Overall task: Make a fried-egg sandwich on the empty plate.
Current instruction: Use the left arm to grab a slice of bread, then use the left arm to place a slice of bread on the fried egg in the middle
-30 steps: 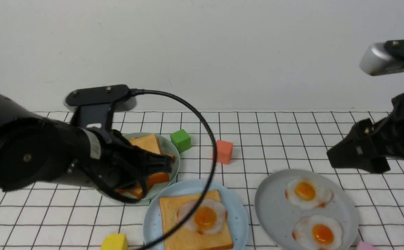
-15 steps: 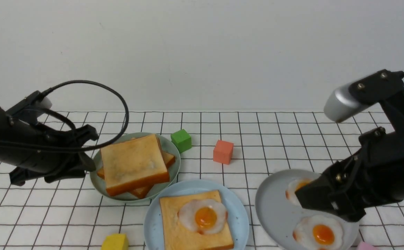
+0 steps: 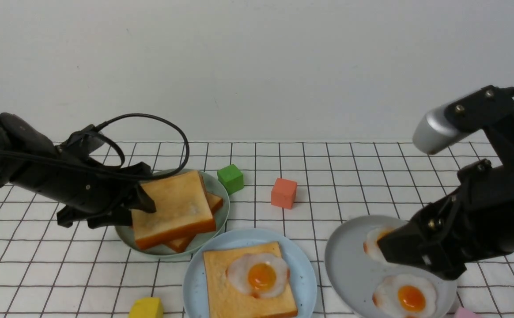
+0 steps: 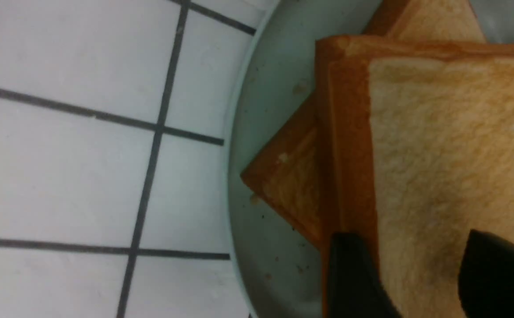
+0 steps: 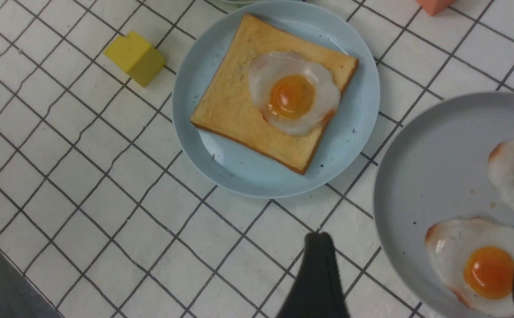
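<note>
The light-blue plate (image 3: 303,265) sits front centre, carrying one toast slice (image 3: 235,296) with a fried egg (image 3: 259,276) on top; the right wrist view also shows this plate (image 5: 354,132). A pile of plain toast (image 3: 173,205) lies on the pale green plate (image 3: 219,194). My left gripper (image 3: 140,203) is open at the pile's left edge. In the left wrist view its fingers straddle the top slice (image 4: 451,132), one by the crust and one over the top face. My right gripper (image 3: 398,251) hangs open over the grey plate (image 3: 349,260), high above the eggs (image 5: 482,265).
The grey plate holds two fried eggs, the far one (image 3: 374,247) half hidden by my right gripper. A green cube (image 3: 230,178) and an orange-red cube (image 3: 283,192) stand behind the plates. A yellow block (image 3: 145,308) lies at the front edge, left of the light-blue plate.
My left arm pulled back to the left, then came in at the toast pile's left edge with its jaws opening. My right arm moved in over the grey plate and has since held still.
</note>
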Tool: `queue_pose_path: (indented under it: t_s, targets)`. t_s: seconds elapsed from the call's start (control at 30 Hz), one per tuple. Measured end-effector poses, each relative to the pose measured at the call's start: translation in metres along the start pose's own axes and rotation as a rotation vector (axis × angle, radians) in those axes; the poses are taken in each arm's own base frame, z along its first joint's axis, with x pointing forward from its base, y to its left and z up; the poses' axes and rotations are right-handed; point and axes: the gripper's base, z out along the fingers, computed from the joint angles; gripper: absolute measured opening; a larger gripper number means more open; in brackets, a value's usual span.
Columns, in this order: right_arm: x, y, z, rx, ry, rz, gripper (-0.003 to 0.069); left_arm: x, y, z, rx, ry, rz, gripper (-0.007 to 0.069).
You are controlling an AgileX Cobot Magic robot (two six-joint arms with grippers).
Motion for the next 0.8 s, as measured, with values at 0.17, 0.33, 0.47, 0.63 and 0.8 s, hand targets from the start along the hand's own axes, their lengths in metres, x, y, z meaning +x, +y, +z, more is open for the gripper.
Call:
queue_pose_path:
  t_s: [0.17,0.33,0.47,0.63,0.8]
  targets:
    - [0.000,0.000,0.000,0.002,0.001,-0.002,0.0552,0.000,0.000,0.000,-0.001,-0.001,0.020,0.0129]
    - [0.000,0.000,0.000,0.002,0.002,-0.002,0.0550,0.000,-0.004,-0.011,-0.007,0.000,0.075,0.0006]
    - [0.001,0.000,0.000,0.001,0.007,-0.002,0.0549,0.000,-0.019,-0.039,0.027,-0.040,0.124,0.0006]
    - [0.001,0.000,0.000,0.001,0.008,-0.002,0.0549,0.026,-0.047,-0.048,0.124,-0.008,0.143,0.0006]
    - [0.001,0.000,0.000,0.001,0.007,-0.002,0.0549,0.079,-0.063,-0.020,0.165,0.106,0.153,0.0006]
